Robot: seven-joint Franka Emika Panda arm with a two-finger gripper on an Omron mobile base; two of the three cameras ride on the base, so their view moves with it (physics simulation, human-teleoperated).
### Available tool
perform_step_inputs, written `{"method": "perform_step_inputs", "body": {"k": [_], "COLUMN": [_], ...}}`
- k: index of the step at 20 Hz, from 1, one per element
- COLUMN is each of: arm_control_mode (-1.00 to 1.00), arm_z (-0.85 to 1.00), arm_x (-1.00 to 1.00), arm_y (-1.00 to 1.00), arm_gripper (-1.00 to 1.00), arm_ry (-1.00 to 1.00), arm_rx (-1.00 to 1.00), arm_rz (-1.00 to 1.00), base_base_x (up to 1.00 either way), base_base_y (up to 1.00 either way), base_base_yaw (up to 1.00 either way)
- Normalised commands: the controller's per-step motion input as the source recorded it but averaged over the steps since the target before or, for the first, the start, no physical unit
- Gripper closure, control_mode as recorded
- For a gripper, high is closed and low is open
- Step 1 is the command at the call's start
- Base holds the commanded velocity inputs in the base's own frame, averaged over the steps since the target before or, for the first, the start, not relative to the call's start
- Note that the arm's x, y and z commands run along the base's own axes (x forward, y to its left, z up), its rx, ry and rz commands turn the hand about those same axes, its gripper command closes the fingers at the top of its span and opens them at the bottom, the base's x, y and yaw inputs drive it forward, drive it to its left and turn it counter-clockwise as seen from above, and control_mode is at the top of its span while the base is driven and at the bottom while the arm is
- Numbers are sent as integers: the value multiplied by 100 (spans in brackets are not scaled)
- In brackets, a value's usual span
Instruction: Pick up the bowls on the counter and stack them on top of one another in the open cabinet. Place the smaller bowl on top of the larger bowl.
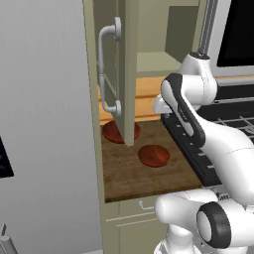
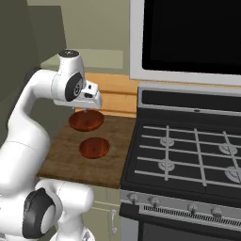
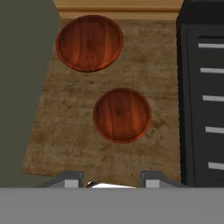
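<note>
Two reddish-brown bowls lie apart on the counter (image 3: 65, 113). The larger bowl (image 3: 89, 43) sits near the back wall, and in the left base view the larger bowl (image 1: 115, 132) is partly hidden by the open cabinet's door (image 1: 130, 74). The smaller bowl (image 3: 122, 115) lies nearer the counter's front edge; it is also in the left base view (image 1: 154, 155) and the right base view (image 2: 94, 147). My gripper (image 3: 111, 178) hangs open high above the counter, over the stretch in front of the smaller bowl, holding nothing. The cabinet's inner shelf (image 1: 154, 62) is bare.
The black stove (image 2: 188, 150) borders the counter on the right, with a microwave (image 2: 188, 37) above it. A tall grey appliance (image 1: 44, 124) stands left of the counter. The cabinet door with its grey bar handle (image 1: 106, 69) juts out over the counter's left part.
</note>
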Motion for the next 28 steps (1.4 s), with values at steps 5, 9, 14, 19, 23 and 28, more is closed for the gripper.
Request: {"method": "perform_step_inputs", "body": {"k": [5,9,14,19,23,28], "arm_control_mode": [-100,-100,-100,-100,-100,-100], "arm_z": [-45,-100,-88,-61,-70,-62], "arm_x": [-5,29,39,32,31,24], "arm_y": [-20,-30,-26,-1,0,-2], "arm_gripper": [-100,-100,-100,-100,-100,-100], "arm_ry": [10,29,17,7,8,5], "arm_rx": [3,18,15,17,11,1], "arm_rz": [-8,-23,-16,-9,-10,-11], "base_base_x": [0,0,0,0,0,0], "base_base_y": [0,0,0,0,0,0], "base_base_yaw": [0,0,0,0,0,0]}}
